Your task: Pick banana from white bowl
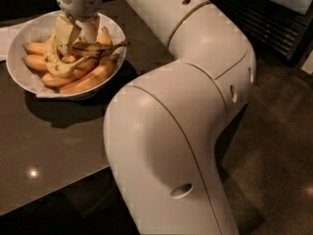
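Observation:
The white bowl (22, 38) stands at the table's upper left and holds several bananas. The dull-yellow banana (100, 47) with dark streaks lies across the top of the pile, its thin dark stem pointing right over the rim. My gripper (78, 39) comes down from above into the bowl's middle. Its two pale fingers (66, 32) stand apart around the left end of that banana. Plumper orange-yellow bananas (88, 78) lie beneath, and a curved pale one (61, 68) lies below the fingers.
My big white arm (161, 131) fills the middle and right of the view and hides the table's right part. The dark glossy table (54, 146) runs to a front edge at lower left. White paper (7, 33) lies at the far left. Dark floor is at right.

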`<state>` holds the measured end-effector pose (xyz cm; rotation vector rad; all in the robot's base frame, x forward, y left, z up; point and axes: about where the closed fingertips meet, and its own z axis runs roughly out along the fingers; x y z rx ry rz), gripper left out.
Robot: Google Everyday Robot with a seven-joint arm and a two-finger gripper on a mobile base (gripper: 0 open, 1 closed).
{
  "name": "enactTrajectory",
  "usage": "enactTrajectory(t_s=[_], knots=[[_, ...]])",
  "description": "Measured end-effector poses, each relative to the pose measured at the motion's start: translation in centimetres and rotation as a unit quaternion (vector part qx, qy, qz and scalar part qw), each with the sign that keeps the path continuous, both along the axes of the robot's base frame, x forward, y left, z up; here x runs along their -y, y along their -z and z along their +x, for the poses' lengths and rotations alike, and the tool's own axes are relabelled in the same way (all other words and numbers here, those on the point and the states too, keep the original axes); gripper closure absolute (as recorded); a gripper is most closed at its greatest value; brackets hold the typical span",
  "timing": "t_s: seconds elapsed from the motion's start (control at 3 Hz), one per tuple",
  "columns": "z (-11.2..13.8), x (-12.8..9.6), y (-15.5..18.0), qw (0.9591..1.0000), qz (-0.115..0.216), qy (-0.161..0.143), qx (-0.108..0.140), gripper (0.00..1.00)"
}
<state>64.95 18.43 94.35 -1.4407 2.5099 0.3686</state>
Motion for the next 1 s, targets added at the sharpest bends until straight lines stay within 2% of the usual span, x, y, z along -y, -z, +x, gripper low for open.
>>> enactTrajectory(t_s=[0.67,1.0], knots=[[0.34,-0.02,0.56,0.9999,0.006,-0.002,-0.01,0.34],[0.44,-0.28,0.93,0.9998,0.01,-0.012,-0.015,0.52]])
